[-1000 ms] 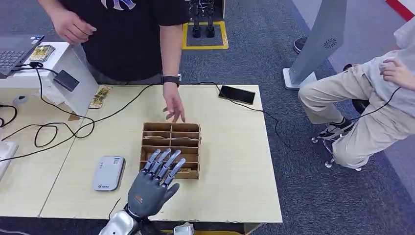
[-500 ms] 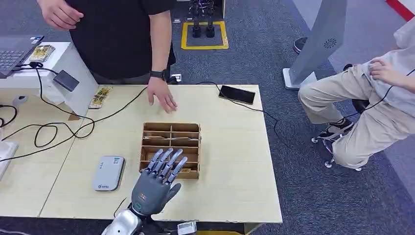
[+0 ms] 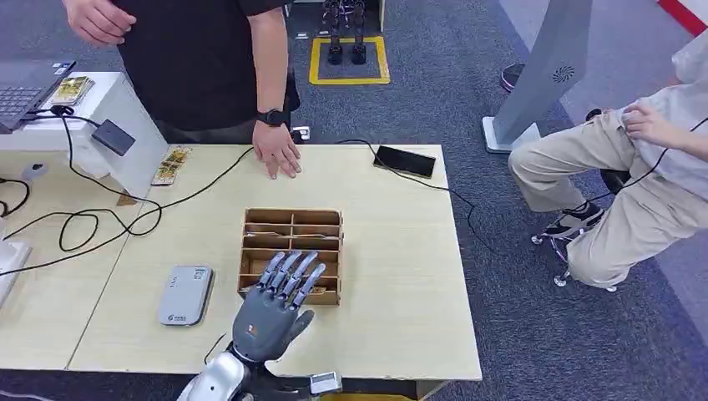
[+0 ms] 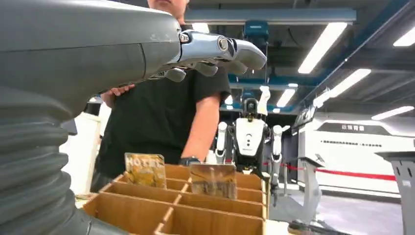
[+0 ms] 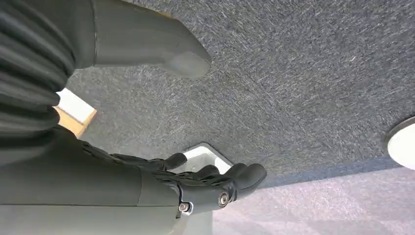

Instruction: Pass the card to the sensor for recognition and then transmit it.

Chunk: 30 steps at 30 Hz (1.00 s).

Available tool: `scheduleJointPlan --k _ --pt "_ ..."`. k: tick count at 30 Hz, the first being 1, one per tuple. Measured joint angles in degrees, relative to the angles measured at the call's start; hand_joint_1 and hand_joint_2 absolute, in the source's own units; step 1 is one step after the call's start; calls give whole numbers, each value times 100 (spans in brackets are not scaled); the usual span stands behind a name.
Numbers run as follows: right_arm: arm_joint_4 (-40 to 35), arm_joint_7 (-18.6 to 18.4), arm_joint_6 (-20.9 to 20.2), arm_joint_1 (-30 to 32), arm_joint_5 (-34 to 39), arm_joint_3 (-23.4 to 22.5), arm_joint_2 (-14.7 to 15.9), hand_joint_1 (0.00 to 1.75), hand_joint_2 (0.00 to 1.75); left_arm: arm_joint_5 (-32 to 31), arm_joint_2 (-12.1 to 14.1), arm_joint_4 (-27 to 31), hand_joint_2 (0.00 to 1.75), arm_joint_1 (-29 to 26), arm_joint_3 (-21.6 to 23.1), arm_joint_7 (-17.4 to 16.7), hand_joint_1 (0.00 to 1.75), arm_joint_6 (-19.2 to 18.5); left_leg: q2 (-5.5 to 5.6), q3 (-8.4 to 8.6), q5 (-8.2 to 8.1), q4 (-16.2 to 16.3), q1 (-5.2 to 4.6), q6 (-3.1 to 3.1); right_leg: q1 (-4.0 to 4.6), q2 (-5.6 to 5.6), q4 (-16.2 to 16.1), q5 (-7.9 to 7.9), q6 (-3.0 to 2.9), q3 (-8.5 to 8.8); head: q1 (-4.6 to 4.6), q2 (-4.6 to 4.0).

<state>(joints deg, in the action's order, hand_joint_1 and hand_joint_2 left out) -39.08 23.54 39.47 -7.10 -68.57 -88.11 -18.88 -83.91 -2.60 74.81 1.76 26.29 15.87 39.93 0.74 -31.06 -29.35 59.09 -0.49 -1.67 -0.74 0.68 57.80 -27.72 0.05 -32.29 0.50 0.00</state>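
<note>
- Grey and silver left hand (image 3: 275, 309) raised over the near edge of the wooden box (image 3: 291, 255), fingers straight and spread apart, holding nothing; fingertips over the box's front row of compartments.
- From the left wrist view, same hand (image 4: 215, 51) stretched out flat above the box (image 4: 195, 215), well clear of the cards.
- Two cards standing upright in the box's compartments: one with "HOTEL" lettering (image 4: 145, 169), another just beside it (image 4: 213, 179), each in its own slot.
- Dark right hand (image 5: 205, 183) hanging over grey carpet, fingers loosely extended and a little apart, gripping nothing.
- Flat grey card sensor (image 3: 185, 294) lying on the pale table (image 3: 401, 276), to the left of the box, near but apart from it.
- Black phone (image 3: 404, 161) at the table's far edge with a cable running to it.
- More cards in a small stack (image 3: 171, 164) at the far left corner of the table.
- Person in a black shirt standing at the far side, one hand (image 3: 277, 155) resting on the tabletop beyond the box.
- Second person (image 3: 643, 184) seated to the right, off the table.
</note>
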Motion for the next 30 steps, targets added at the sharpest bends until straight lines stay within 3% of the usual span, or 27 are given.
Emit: scheduleJointPlan --k 19,24,30 --pt "94 92 0 -25 18 0 11 0 175 26 -72 -1621 175 724 599 -683 0 0 -1 -1 0 0 0 0 0 1 0 0 0 -1 0 0" --pt "103 92 2 -25 46 0 11 0 175 -18 -109 -1711 175 759 648 -1116 0 0 -1 -1 0 0 0 0 0 2 0 -1 0 -1 0 0" --pt "103 85 2 -24 44 0 11 0 175 -39 -144 -1711 175 758 650 -1370 0 2 -1 -2 0 0 0 0 0 2 0 -1 0 -1 0 0"
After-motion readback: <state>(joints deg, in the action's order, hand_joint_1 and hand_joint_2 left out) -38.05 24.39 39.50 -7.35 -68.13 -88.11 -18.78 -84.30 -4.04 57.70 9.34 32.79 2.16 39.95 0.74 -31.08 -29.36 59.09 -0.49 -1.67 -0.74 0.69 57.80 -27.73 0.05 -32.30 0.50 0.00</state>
